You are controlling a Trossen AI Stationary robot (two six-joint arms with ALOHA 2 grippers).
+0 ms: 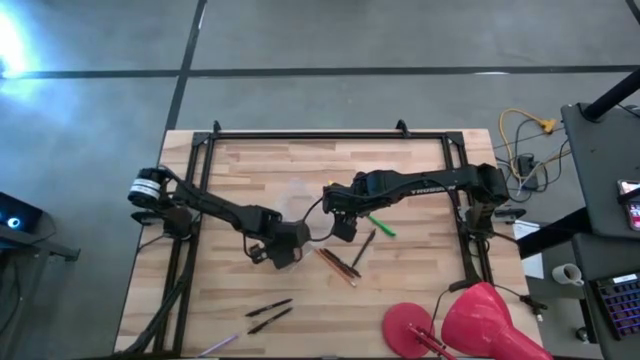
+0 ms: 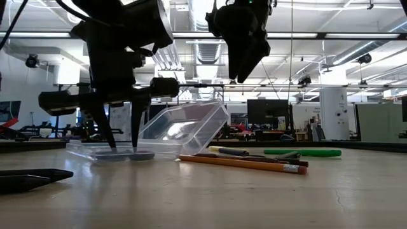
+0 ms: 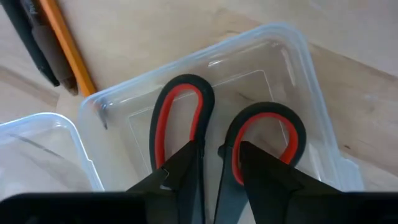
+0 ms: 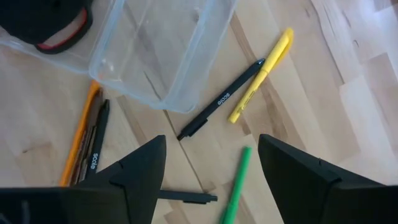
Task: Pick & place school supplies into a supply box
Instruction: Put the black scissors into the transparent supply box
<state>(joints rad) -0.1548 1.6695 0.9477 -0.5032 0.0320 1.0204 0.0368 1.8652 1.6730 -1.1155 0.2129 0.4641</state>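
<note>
The clear supply box [image 1: 297,200] lies open mid-table, its lid [image 2: 191,121] tilted up. Black scissors with red-lined handles [image 3: 186,112] lie flat on the box's floor [image 3: 292,74]. My left gripper [image 3: 221,155] points down into the box, slightly open, one finger on each side of the scissors' neck. My right gripper [image 4: 211,162] hangs open and high above the table beside the box, over a green pen [image 4: 236,186]. A yellow pen [image 4: 261,74] and a black pen [image 4: 221,99] lie by the lid. An orange pencil [image 2: 241,164] lies beside dark pens. My left gripper's fingers [image 3: 267,174] straddle the scissors' neck just below the handles [image 3: 227,152], coming from above. A thin light strip shows between one finger and the neck. Whether the other finger touches the scissors, I cannot tell. The scissors rest on the box's floor.
Two black pens [image 1: 268,313] and a pale purple one [image 1: 220,345] lie near the table's near edge. A big red and pink round object [image 1: 470,325] sits at the near right corner. A black pen [image 2: 32,178] lies close to the low camera.
</note>
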